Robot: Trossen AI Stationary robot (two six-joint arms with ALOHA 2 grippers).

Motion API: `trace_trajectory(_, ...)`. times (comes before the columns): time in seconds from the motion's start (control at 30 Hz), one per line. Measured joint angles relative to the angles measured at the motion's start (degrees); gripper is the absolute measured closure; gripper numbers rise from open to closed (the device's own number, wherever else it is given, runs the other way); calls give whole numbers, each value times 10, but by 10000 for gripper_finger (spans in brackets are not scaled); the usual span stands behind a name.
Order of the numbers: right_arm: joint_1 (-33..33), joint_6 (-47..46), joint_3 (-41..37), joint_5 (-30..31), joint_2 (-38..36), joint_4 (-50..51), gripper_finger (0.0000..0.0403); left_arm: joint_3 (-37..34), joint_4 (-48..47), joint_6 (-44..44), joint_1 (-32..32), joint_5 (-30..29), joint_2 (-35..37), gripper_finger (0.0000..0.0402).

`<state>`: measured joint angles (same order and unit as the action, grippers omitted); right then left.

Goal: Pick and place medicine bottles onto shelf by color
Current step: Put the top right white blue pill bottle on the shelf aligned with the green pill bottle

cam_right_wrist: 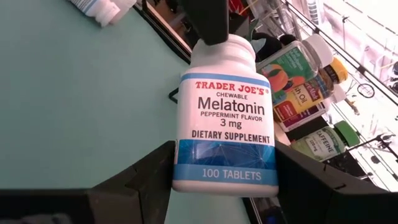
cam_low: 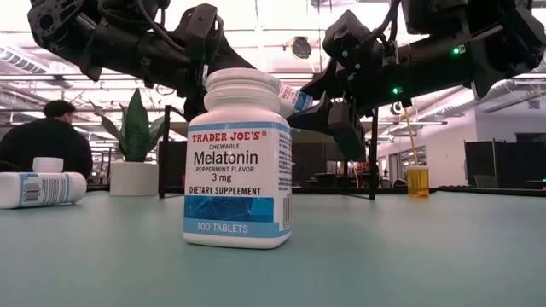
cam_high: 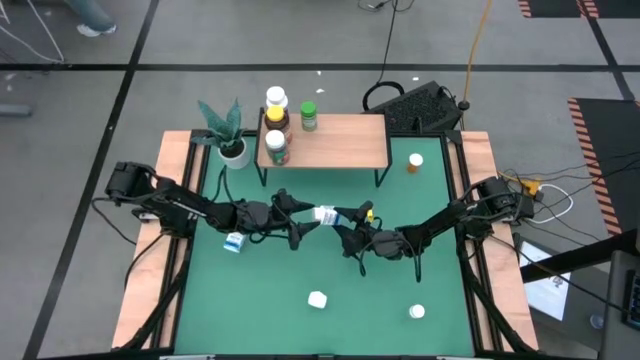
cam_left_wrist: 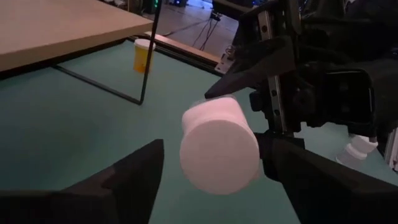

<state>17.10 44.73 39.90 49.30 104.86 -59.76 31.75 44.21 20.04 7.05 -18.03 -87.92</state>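
Melatonin bottle (cam_high: 326,214) held above mid-surface, gripped at its base by right hand (cam_high: 350,221). Left hand (cam_high: 303,216) at the cap end, fingers parted, not gripping. Shelf (cam_high: 340,142) beyond carries four bottles (cam_high: 277,125).

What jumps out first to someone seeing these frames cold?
Both hands meet in mid-air over the table's middle. The right hand grips a melatonin bottle by its base, and the left hand stands open around its white cap. Next comes a second melatonin bottle, upright right in front of the low camera, then four bottles clustered at one end of the shelf.
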Motion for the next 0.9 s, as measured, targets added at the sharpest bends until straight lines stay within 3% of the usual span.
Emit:
trace_trajectory(0.17, 0, 1, 0, 0, 0, -5, 176, 0, 0, -2, 0, 1, 0, 97)
trace_trajectory(0.57, 0, -4, 0, -1, 0, -5, 176, 0, 3, -16, 0, 2, -3, 162)
trace_trajectory(0.9, -3, -18, 0, 0, 0, -13, 176, 0, 46, -15, -4, 3, -49, 169)
